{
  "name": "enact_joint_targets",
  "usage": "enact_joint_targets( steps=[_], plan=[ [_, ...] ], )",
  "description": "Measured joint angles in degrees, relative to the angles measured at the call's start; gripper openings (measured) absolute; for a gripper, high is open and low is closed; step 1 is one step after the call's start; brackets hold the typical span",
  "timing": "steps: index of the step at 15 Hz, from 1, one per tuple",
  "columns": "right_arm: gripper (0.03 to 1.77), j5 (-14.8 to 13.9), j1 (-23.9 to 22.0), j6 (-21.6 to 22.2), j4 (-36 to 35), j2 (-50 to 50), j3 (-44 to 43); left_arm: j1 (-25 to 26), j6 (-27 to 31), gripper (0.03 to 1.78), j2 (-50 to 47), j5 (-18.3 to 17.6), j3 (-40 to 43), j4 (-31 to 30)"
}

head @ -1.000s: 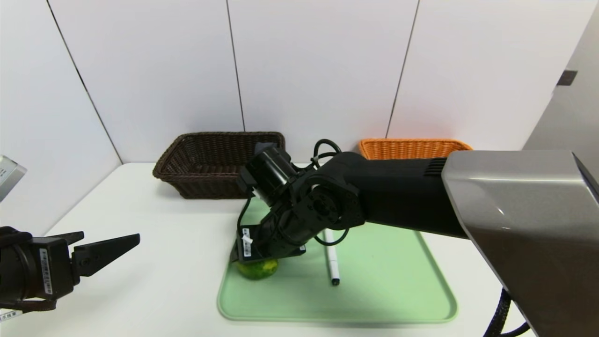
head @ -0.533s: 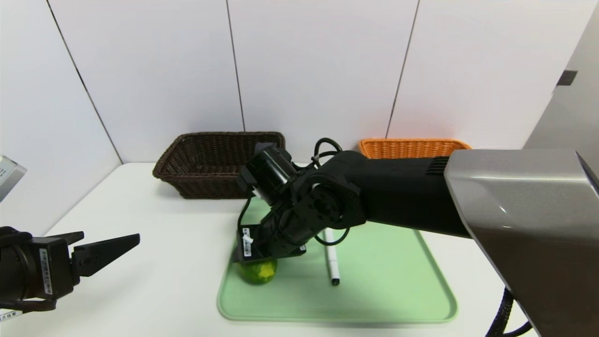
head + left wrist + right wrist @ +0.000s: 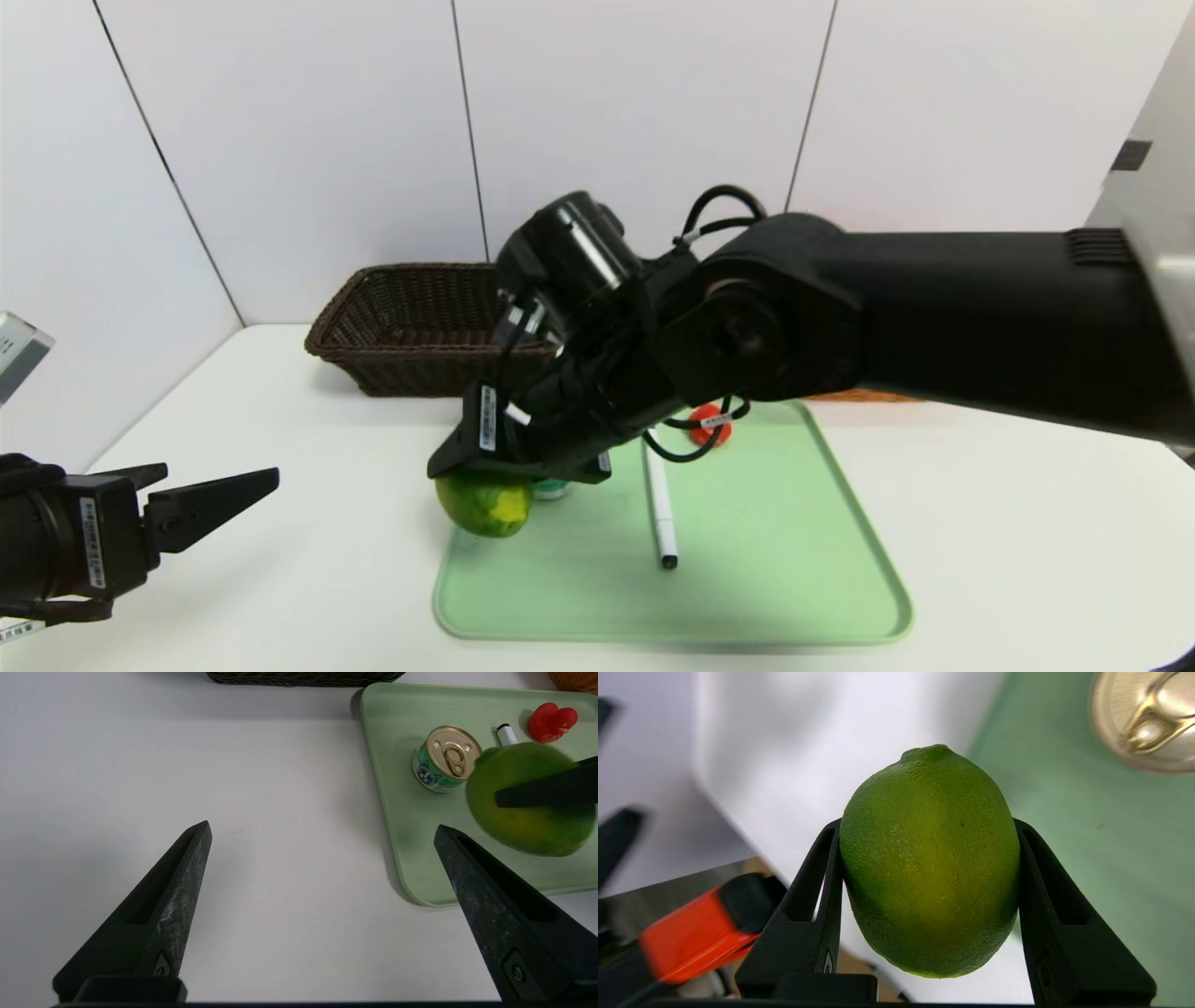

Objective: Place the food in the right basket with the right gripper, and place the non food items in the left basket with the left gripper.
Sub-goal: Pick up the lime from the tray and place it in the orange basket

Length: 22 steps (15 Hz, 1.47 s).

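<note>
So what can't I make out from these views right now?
- Orange basket: inside hidden in the head view by the right arm; cut off by the edge in the left wrist view.
- Can: mostly behind the right gripper in the head view; cut off in the right wrist view.
- Dark basket: right end behind that arm, head view.

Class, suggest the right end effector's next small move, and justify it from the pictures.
Probably lift slightly, then swing toward the orange woven wicker basket: the right end effector grips the round green citrus fruit on both sides, and the squat tin can with gold lid stands close by on the pale green tray.
</note>
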Motion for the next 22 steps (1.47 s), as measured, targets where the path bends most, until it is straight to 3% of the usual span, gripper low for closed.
enact_joint_targets(
  steps=[2, 4, 7, 9, 13, 15, 22],
  plan=[
    [1.02, 1.72, -3.25, 1.18, -2.45, -4.1, 0.0, 0.01, -0.05, 1.69, 0.0, 0.0, -0.16, -0.02],
    [1.02, 1.52, -8.4, 1.05, -5.95, -7.46, 0.0, -0.02, -0.07, 1.69, 0.0, -0.02, -0.16, -0.02],
    [1.02, 0.54, -18.14, -3.29, -7.96, -10.97, -0.01, -0.05, -0.02, 1.69, 0.17, -0.02, -0.27, -0.02],
    [1.02, -2.84, -25.19, -7.92, -8.29, -11.63, -0.01, -0.1, -0.02, 1.69, 0.28, -0.02, -0.39, -0.04],
    [1.02, -13.64, -36.5, -20.08, -8.35, -8.2, 0.29, -0.1, 0.0, 1.69, 0.61, -0.05, -0.61, -0.09],
    [1.02, -16.64, -39.5, -22.22, -8.74, -4.85, 0.35, -0.1, -0.05, 1.69, 0.59, -0.05, -0.63, -0.06],
    [1.02, -18.09, -44.59, -22.7, -11.39, 5.18, 0.21, 0.01, -0.1, 1.69, -0.17, 0.0, -0.39, 0.05]
  ],
)
